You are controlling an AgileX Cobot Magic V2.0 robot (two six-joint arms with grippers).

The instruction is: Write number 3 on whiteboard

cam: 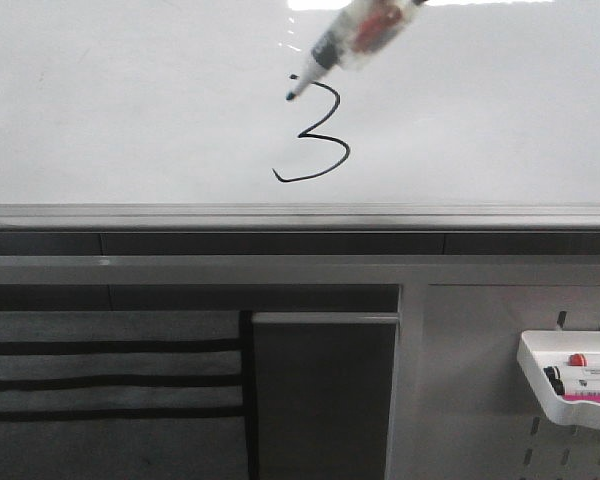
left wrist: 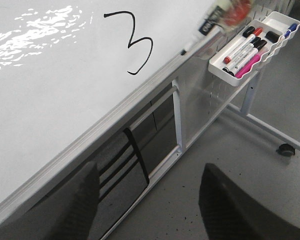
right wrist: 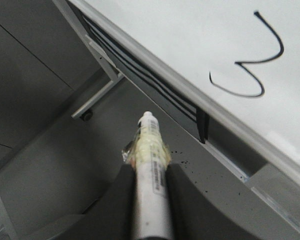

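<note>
- Seeing my right gripper (right wrist: 149, 185) clamped tight on a marker (right wrist: 149, 165) — its tip (cam: 290, 96) is in the air, well away from the number 3 (cam: 318, 135).
- The 3 is drawn low on the whiteboard (cam: 130, 110), beyond the marker tip, above the edge rail (cam: 280, 216).
- My left gripper (left wrist: 147, 202) — fingers spread wide, holding nothing, well away from the 3.
- Marker tray (left wrist: 217, 72) hangs on the pegboard, past the 3 from my left gripper.

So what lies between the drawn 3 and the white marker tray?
In the left wrist view, the marker held by the right end effector crosses that stretch, between the number 3 and tray, over the whiteboard edge.
</note>
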